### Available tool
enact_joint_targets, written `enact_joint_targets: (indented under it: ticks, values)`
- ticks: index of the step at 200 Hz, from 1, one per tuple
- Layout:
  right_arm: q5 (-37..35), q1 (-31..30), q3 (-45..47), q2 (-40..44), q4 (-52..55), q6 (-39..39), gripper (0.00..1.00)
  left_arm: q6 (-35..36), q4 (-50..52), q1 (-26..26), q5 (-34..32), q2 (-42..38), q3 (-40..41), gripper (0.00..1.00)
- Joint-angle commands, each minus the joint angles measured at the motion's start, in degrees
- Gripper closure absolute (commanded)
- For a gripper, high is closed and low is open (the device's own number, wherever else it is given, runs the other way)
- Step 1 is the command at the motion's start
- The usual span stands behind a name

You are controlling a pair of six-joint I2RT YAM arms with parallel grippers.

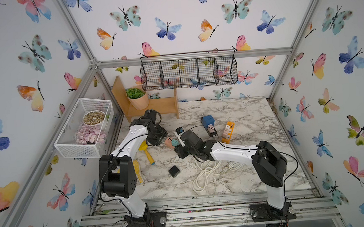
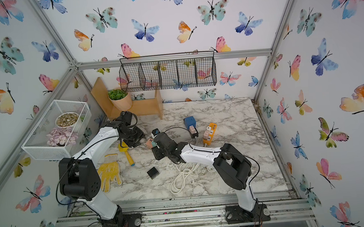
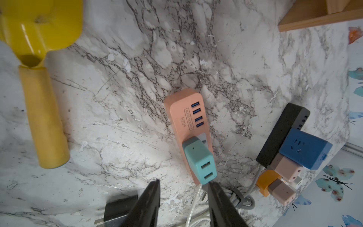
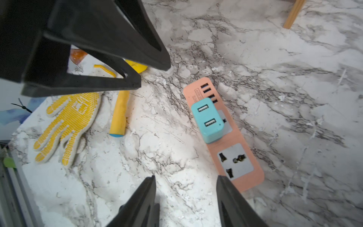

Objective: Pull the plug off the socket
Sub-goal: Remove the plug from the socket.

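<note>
A teal plug (image 3: pixel 198 157) with two USB ports sits in a salmon-pink socket strip (image 3: pixel 181 112) lying flat on the marble table. In the right wrist view the plug (image 4: pixel 209 119) stands in the strip (image 4: pixel 238 137) next to a free outlet. My left gripper (image 3: pixel 183 182) is open over bare marble, with one fingertip (image 3: pixel 213 186) just beside the plug's outer end. My right gripper (image 4: pixel 185 176) is open too, nothing between its fingers, at the strip's other end. In both top views the two grippers flank the plug (image 1: pixel 175 142) (image 2: pixel 153 144).
A yellow scoop (image 1: pixel 147 152) and a yellow glove (image 2: pixel 109 171) lie left of the strip. A black adapter (image 1: pixel 173 171) and a coiled white cord (image 1: pixel 204 175) lie nearer the front. A black strip with a blue cube (image 1: pixel 208 121) and an orange strip (image 1: pixel 228 131) lie to the right.
</note>
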State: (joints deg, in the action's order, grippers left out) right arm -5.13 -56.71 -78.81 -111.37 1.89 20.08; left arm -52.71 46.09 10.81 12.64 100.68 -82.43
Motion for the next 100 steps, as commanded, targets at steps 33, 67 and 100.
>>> enact_joint_targets:
  ticks: [33,67,100]
  values:
    - [1.3,2.7,1.7,-0.1,-8.9,-9.0,0.43,-2.4,4.0,-0.3,1.1,10.0,-7.3,0.61]
    - [3.5,3.1,0.6,-2.8,-12.0,-12.3,0.43,-3.5,5.5,0.0,0.5,14.6,-10.9,0.62]
    - [4.3,3.1,-1.7,-6.3,-14.2,-14.5,0.42,-3.7,5.8,0.3,0.2,17.6,-12.9,0.63]
